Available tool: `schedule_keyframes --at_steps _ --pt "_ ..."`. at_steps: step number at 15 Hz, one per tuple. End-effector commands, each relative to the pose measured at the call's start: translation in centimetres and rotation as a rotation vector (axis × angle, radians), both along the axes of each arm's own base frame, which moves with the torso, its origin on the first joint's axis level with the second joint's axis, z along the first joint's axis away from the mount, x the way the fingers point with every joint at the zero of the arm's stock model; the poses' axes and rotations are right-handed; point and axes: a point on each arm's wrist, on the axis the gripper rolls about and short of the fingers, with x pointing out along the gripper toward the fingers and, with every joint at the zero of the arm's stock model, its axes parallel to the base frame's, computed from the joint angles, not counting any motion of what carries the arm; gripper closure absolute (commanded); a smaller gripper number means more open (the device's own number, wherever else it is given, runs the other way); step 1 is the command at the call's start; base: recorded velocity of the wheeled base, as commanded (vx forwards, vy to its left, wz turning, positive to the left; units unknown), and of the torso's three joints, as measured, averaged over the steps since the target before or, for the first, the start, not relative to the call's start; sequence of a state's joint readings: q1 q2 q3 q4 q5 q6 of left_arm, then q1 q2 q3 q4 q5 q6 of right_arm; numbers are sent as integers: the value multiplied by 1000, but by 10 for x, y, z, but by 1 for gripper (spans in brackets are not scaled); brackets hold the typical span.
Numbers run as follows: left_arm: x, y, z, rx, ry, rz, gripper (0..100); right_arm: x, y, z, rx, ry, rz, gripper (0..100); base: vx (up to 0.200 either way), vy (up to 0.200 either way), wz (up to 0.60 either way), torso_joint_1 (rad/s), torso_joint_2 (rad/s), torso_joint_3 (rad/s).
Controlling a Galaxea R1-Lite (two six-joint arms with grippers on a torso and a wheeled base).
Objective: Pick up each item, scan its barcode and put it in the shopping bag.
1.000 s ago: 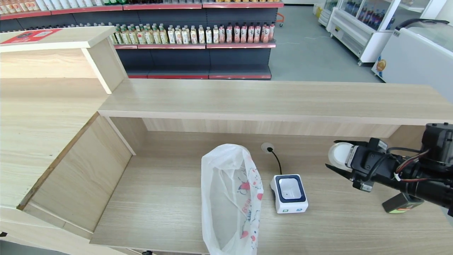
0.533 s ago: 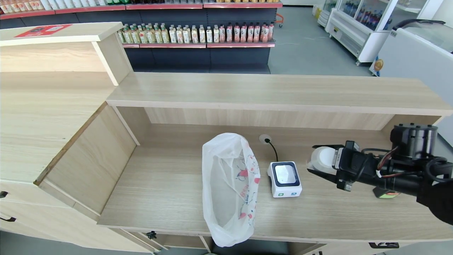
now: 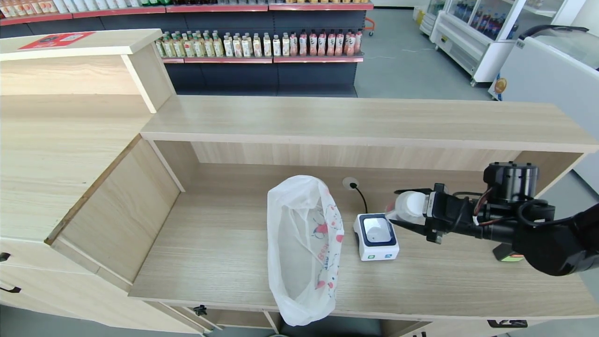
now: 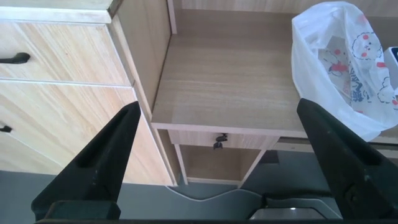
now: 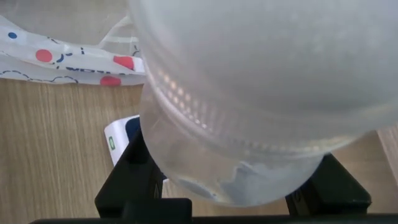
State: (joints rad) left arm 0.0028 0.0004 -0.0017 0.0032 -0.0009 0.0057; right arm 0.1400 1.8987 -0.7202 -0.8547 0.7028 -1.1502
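- The right end effector (image 3: 396,206) pinches a see-through white tub (image 3: 412,205), held sideways
- The scanner (image 3: 376,235) sits on the worktop (image 3: 224,252), just below and left of the tub
- The shopping bag (image 3: 304,243) stands further left, past the scanner
- The left end effector (image 4: 217,111) is spread wide, holding nothing; the right arm is nearer

Bright, even overhead shop light, shadows soft. Deeper shade under counter (image 3: 355,117) ledge, in the recess. Pale sheen on scanner (image 3: 376,232) window; small highlights streaking jar (image 5: 249,62) wall. Straight edges bowed toward head-view borders.
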Motion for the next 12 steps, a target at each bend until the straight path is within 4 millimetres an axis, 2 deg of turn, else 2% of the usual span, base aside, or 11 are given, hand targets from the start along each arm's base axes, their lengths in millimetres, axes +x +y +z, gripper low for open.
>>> schedule_keyframes --at_steps 1,5,8,12 --pt "0 0 0 0 0 0 0 7 -4 -14 4 40 12 100 0 0 0 0 0 0" --pt "0 0 0 0 0 1 0 22 -16 -27 37 65 64 100 0 0 0 0 0 0" --pt "0 0 0 0 0 1 0 38 -15 -26 53 37 104 100 0 0 0 0 0 0" --pt "0 0 0 0 0 0 0 42 -14 -31 61 42 136 100 0 0 0 0 0 0"
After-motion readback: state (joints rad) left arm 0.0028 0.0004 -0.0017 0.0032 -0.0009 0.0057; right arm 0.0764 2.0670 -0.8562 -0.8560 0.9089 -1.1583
